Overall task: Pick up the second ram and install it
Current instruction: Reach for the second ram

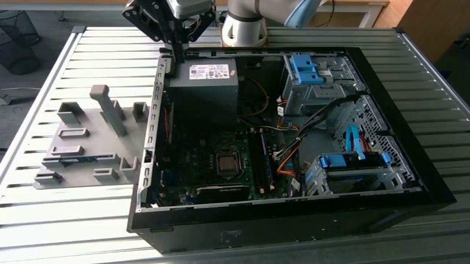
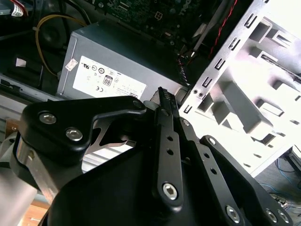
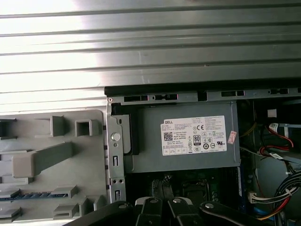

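Our gripper [image 1: 178,59], closed on nothing, hangs at the exterior view's upper middle over the power supply [image 1: 202,82], well apart from the 2nd ram [image 1: 74,160] lying in the grey holder [image 1: 96,126] at that view's left, so we judge squaring onto its 2 long edges matters most.

Bright daylight falls unevenly on the slatted metal table [image 1: 66,220] in the exterior view, and in the first wrist view its ribs flare to white glare with dark lines between them. The open computer case [image 1: 294,234] holds deep shadow, so the motherboard [image 1: 198,165] lies dim beside the power supply [image 1: 202,88], whose grey top catches a mild sheen. In the second wrist view the grey holder tray [image 2: 244,108] is overexposed almost to white, while the black gripper [image 2: 164,96], close to the lens, reads as a dark, slightly soft mass with small highlights on its bolts.
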### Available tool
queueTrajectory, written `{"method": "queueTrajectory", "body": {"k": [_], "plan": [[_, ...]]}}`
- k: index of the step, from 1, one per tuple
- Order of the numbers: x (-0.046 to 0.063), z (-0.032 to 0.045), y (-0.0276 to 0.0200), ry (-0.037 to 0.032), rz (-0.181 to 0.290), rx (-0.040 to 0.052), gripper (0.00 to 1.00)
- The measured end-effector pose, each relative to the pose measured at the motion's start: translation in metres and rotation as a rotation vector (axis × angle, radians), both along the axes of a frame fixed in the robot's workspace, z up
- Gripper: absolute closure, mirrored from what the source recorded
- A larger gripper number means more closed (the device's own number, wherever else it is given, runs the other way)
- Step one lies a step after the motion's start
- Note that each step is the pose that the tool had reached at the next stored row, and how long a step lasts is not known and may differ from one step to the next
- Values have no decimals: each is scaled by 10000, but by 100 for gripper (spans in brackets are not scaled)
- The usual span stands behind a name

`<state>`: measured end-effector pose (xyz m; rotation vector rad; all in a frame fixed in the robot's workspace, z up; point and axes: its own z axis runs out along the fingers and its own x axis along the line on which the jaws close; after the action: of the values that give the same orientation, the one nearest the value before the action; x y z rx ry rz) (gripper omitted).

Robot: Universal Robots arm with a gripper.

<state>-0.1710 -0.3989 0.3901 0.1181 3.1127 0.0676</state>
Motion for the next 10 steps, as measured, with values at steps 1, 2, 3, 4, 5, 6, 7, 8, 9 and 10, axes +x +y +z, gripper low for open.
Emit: {"method": "queueTrajectory", "body": {"k": [1, 2, 3, 4, 5, 6, 7, 8, 9, 10], "plan": [[-3, -1, 0, 1, 0, 0, 89], [-5, -2, 0, 1, 0, 0, 89], [-8, -3, 0, 3, 0, 0, 89], [-10, -3, 0, 5, 1, -1, 89], [-13, -5, 0, 5, 0, 0, 89], [-17, -6, 0, 6, 0, 0, 89], [-20, -7, 0, 6, 0, 0, 89], [-22, -8, 0, 8, 1, 0, 89], [-25, -9, 0, 9, 1, -1, 89], [-28, -10, 0, 11, 0, -1, 89]]}}
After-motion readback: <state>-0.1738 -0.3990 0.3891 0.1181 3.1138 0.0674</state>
